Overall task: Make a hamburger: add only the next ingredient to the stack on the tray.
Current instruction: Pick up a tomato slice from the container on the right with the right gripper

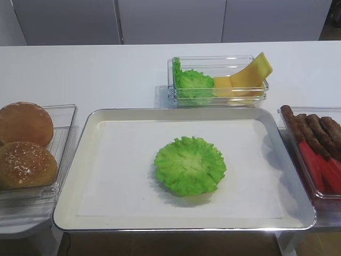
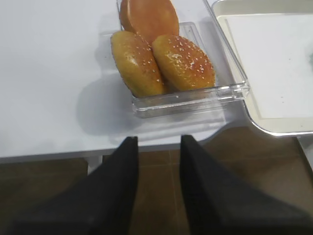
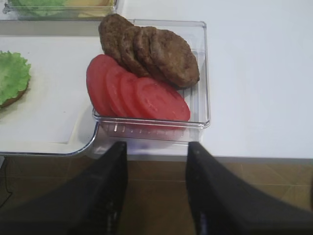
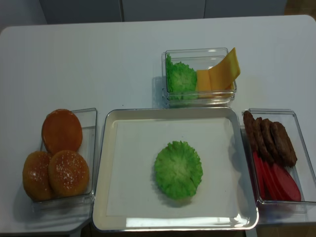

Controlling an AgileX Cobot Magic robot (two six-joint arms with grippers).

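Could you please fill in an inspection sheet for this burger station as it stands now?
Surface: white table, bare between the boxes.
Job's things: tray with a paper liner; lettuce leaf flat near its middle, something brown showing under its edge in the right wrist view. Tomato slices overlap in a clear box to the right of the tray, in front of the patties.
Clutter: buns in a box on the left; spare lettuce and cheese in a box behind the tray.
Grippers: left gripper and right gripper both open, empty, off the table's front edge.
Cables: a dark line at the right wrist view's left edge, unclear.
Surroundings: brown floor, pale cabinets behind.
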